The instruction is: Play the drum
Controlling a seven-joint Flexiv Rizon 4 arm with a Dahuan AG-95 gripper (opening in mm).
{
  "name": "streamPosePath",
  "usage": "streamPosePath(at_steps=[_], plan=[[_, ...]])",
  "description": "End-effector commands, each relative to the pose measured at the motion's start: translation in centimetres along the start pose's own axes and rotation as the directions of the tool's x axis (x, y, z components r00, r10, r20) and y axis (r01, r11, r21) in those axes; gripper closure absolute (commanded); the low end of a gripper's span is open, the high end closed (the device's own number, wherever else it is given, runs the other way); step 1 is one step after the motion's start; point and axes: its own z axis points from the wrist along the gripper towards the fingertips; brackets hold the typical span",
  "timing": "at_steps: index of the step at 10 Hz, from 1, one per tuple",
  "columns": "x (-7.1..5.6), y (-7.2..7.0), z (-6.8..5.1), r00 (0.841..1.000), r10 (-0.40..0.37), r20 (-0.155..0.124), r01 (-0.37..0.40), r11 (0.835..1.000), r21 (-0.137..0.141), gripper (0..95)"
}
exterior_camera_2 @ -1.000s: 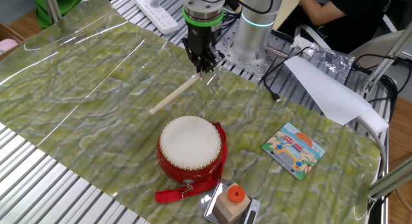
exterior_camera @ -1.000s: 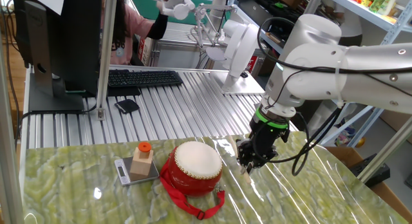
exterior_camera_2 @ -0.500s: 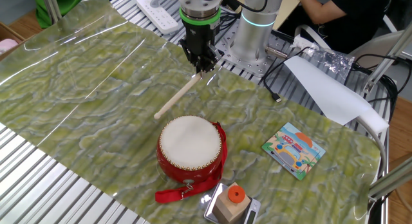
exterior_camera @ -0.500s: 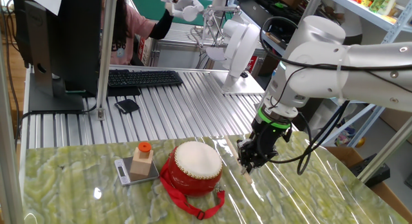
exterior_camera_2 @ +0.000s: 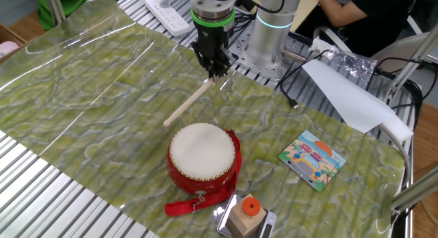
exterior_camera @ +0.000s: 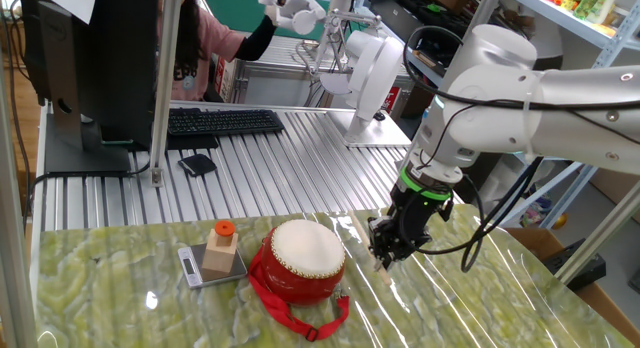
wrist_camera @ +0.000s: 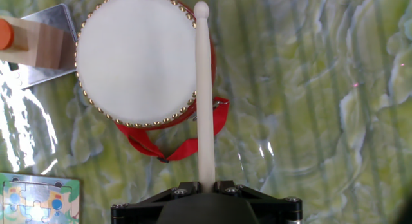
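Note:
The drum (exterior_camera: 301,261) is a small round red barrel with a cream-white skin and a red strap, standing on the green marbled mat. It also shows in the other fixed view (exterior_camera_2: 202,158) and in the hand view (wrist_camera: 136,58). My gripper (exterior_camera: 389,250) (exterior_camera_2: 213,65) (wrist_camera: 206,184) is shut on a pale wooden drumstick (exterior_camera_2: 188,102) (wrist_camera: 204,89). The gripper hangs to the side of the drum, a short way above the mat. The stick points toward the drum. In the hand view its rounded tip lies over the drum's rim.
A wooden block with an orange cap (exterior_camera: 222,248) sits on a small scale (exterior_camera: 200,266) beside the drum. A picture puzzle board (exterior_camera_2: 312,159) lies on the mat. A keyboard (exterior_camera: 220,121), a monitor and a person are at the back.
The gripper and drumstick shifted slightly between one second ago and half a second ago, the stick's tip nearing the drum. Since then nothing has visibly moved.

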Motion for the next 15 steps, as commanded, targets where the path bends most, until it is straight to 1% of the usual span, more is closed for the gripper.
streamPosePath(at_steps=[1,2,7,10,11,13,15], plan=[[0.0,0.0,0.0,1.000,-0.014,0.004,0.015,1.000,-0.012,95.0],[0.0,0.0,0.0,1.000,-0.006,0.000,0.006,1.000,-0.013,95.0],[0.0,0.0,0.0,1.000,-0.005,0.001,0.005,1.000,-0.017,95.0],[0.0,0.0,0.0,1.000,-0.020,0.001,0.020,1.000,-0.016,95.0],[0.1,0.2,-0.1,1.000,-0.015,0.001,0.015,1.000,-0.015,95.0],[0.5,0.9,-0.6,1.000,0.000,0.000,0.000,1.000,-0.013,95.0],[1.5,2.3,-1.5,1.000,-0.001,0.000,0.001,1.000,-0.012,95.0]])
